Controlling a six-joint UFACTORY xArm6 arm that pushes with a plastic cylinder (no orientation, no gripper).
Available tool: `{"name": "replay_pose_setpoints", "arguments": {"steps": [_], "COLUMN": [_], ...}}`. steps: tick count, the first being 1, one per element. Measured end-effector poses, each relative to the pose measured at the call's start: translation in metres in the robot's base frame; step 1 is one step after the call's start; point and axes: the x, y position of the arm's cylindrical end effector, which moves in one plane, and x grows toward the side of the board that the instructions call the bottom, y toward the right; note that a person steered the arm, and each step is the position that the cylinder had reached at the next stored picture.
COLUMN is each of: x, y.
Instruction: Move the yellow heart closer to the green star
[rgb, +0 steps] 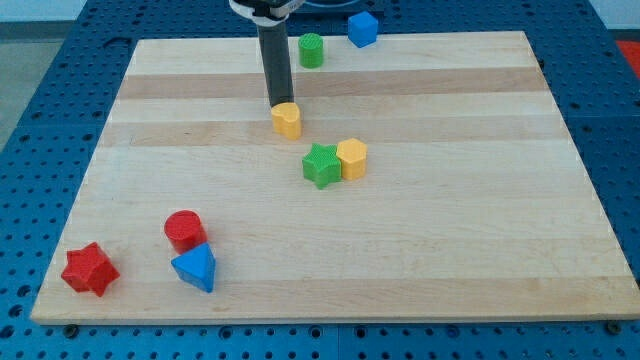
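My tip (277, 106) sits at the upper-left edge of the yellow heart (287, 120), touching it or just beside it. The end effector is a plain dark rod with nothing to open or close, and it holds nothing. The yellow heart lies on the wooden counter (450, 230), near the green star (321, 165), up and to the view's left of it. A yellow hexagon block (352, 158) touches the star on the view's right. At the view's top stand a green cylinder (311, 50) and a blue cube (362, 29). At the view's bottom left lie a red cylinder (185, 230), a blue triangle block (195, 267) and a red star (89, 269). No containers show.
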Motion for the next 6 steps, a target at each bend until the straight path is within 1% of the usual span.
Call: {"name": "replay_pose_setpoints", "arguments": {"steps": [1,2,3,4,5,6], "x": [0.000,0.031,0.039,0.025,0.037,0.050], "y": [0.000,0.000,0.001,-0.013,-0.018,0.012]}}
